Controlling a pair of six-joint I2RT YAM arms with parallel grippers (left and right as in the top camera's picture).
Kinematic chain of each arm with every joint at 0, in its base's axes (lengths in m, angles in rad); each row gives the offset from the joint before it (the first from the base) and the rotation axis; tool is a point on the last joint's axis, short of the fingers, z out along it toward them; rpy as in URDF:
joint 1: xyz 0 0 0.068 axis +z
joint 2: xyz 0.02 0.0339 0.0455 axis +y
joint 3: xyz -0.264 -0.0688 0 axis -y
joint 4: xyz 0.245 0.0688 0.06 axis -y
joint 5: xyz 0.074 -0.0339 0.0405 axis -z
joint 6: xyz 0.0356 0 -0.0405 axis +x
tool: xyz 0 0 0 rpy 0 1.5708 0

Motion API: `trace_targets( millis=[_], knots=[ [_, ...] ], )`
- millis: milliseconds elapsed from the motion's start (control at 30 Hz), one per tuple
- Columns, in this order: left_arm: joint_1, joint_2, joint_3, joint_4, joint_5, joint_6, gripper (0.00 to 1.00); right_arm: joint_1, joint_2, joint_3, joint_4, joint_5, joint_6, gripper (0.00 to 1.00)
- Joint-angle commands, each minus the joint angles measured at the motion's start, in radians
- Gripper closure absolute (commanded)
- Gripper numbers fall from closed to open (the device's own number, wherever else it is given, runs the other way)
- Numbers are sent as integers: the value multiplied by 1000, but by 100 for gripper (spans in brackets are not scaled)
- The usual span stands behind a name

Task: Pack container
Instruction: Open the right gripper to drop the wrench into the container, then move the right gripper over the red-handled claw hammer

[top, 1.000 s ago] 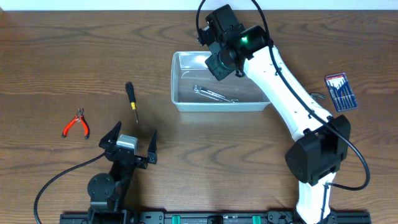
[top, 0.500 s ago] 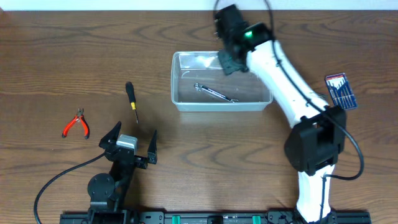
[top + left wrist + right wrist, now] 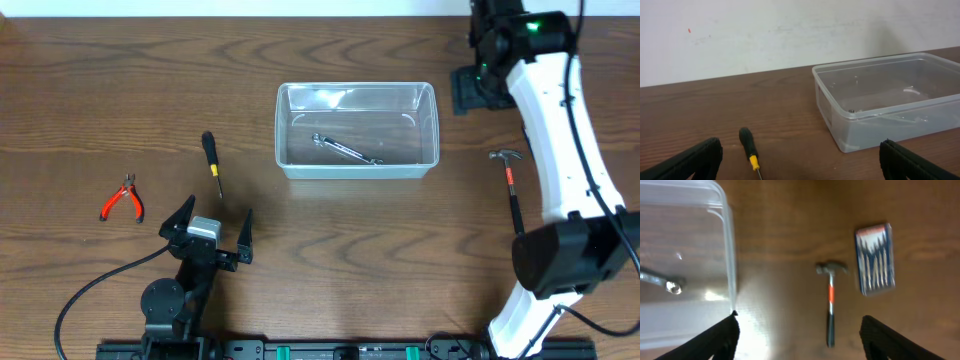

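Since it is the thing being filled, the container is sitting open side up in the middle of the table, where either arm is likely reaching it easily. A wrench is lying slantwise on its floor, so packing is, by my reading, under way.

Off its far right corner, the right gripper is hanging above the table with its jaws spread wide and nothing between them. Its camera is looking down on a hammer and, beside that, a blue case. One of these is probably being lined up as the next pick.

Left of the container, a screwdriver is lying apart from it, and pliers are lying farther left. The left gripper is hanging well above the table near the front edge, jaws wide and empty. It is facing the screwdriver and container, seemingly waiting its turn.
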Motion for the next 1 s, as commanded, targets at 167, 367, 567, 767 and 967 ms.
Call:
trace_targets(
  millis=[167, 367, 567, 767, 967],
  knots=[
    [4, -6, -23, -26, 24, -9, 2, -37, -107, 21, -152, -11, 49, 11],
    [4, -6, -23, -26, 24, -9, 2, -92, -173, 20, -227, -13, 49, 9],
    [4, -6, -23, -26, 24, -9, 2, -201, -215, -51, -212, -189, -102, 5],
    [4, -6, -23, -25, 24, -9, 1, -290, -215, -222, -114, -256, -177, 1],
    [4, -6, -23, -26, 24, -9, 2, -298, -215, -375, 33, -254, -260, 1]
  ],
)
